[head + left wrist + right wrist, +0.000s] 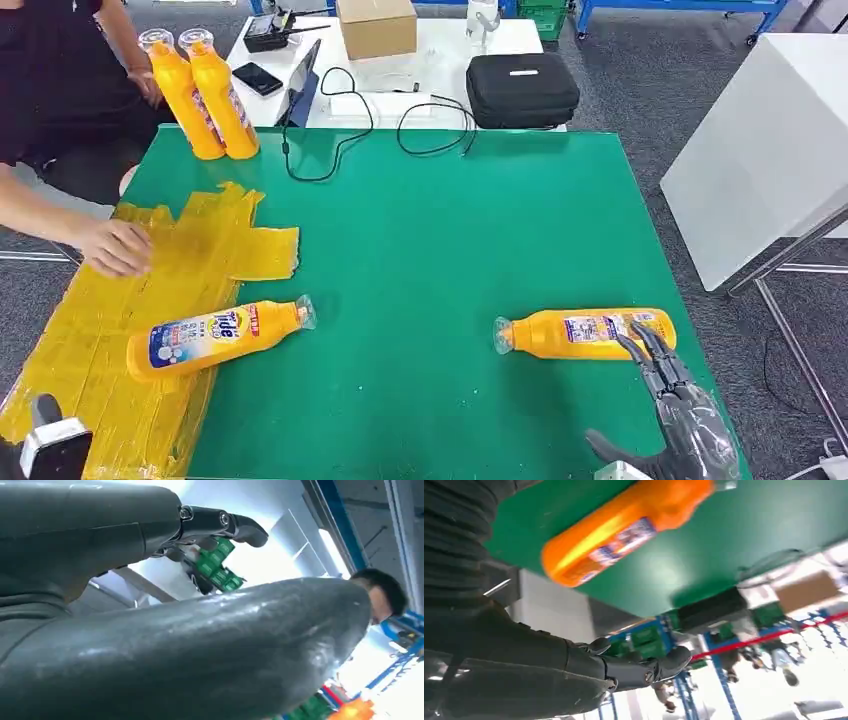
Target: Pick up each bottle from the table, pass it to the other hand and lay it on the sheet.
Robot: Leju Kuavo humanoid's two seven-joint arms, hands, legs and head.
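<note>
While lying flat, bottle just beyond spread, empty right robot hand.

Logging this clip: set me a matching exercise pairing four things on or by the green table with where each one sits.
Things:
1. Orange bottle with the blue and white label
2. Orange bottle near the robot's right hand
3. Pair of upright orange bottles
4. Black zipped case

Places:
A. On the white table beyond the green table's far edge
B. Lying on the green surface, near side on the right
C. Lying across the edge of the yellow sheet
D. Standing at the green table's far left corner

Pairs: 1-C, 2-B, 3-D, 4-A
</note>
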